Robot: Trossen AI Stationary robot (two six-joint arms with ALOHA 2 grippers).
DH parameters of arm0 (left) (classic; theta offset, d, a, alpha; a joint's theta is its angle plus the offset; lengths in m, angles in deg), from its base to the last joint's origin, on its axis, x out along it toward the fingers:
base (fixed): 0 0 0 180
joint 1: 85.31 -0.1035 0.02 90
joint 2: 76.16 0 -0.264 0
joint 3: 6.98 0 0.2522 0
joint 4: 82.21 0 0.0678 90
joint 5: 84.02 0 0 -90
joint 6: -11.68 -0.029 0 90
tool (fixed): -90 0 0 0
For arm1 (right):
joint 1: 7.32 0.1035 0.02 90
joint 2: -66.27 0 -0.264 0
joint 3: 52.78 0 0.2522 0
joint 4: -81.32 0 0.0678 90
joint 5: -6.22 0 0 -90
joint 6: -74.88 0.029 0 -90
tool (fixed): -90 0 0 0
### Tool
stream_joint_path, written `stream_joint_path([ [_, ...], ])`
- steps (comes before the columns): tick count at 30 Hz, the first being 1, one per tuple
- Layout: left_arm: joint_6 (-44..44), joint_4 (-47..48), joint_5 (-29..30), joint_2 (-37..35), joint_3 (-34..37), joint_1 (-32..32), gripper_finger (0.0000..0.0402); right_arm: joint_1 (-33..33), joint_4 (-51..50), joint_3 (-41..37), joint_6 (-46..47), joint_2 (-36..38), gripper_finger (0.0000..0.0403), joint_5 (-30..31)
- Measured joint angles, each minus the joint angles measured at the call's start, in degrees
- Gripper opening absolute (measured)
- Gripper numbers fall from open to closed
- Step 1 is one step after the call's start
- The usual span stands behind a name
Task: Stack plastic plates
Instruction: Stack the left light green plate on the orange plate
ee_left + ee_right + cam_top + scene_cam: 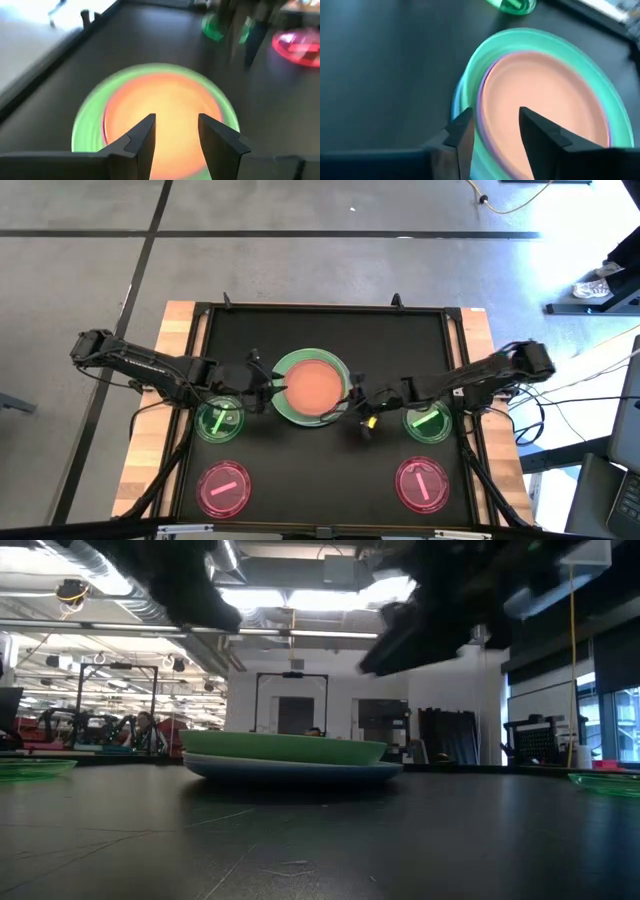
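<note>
L gripper point(175, 137) & R gripper point(495, 132) both spread, empty, flanking round orange plastic plate point(315, 386) atop green plate point(283, 370) mid worktop point(330, 330)

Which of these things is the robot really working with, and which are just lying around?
Job:
stack of plates, orange plate on top
two small green plates
two small pink plates

Lying about:
cable on the floor

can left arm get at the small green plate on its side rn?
Probably yes. The small green plate lies uncovered right beside the left gripper, which hangs empty and open at the center stack; only the arm's own forearm overhangs it.
</note>
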State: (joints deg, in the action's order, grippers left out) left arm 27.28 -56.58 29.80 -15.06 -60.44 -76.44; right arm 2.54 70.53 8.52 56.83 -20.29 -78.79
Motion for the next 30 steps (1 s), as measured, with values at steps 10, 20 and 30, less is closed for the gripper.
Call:
stream_joint_path([
  [10, 25.62, 17.18, -0.53, 1.67, 0.00, 10.10, 0.0141, 4.48, -4.09, -13.21, 8.31, 16.34, 0.0150, 0.71],
  [20, 50.28, 36.33, -10.89, 15.16, -7.35, 16.82, 0.0116, 5.13, 0.65, -16.82, 8.75, 18.05, 0.0150, 4.57],
  [30, 57.54, 40.28, -21.69, 24.91, -8.09, 17.24, 0.0097, 5.13, 0.40, -16.82, 8.77, 18.02, 0.0150, 4.64],
])
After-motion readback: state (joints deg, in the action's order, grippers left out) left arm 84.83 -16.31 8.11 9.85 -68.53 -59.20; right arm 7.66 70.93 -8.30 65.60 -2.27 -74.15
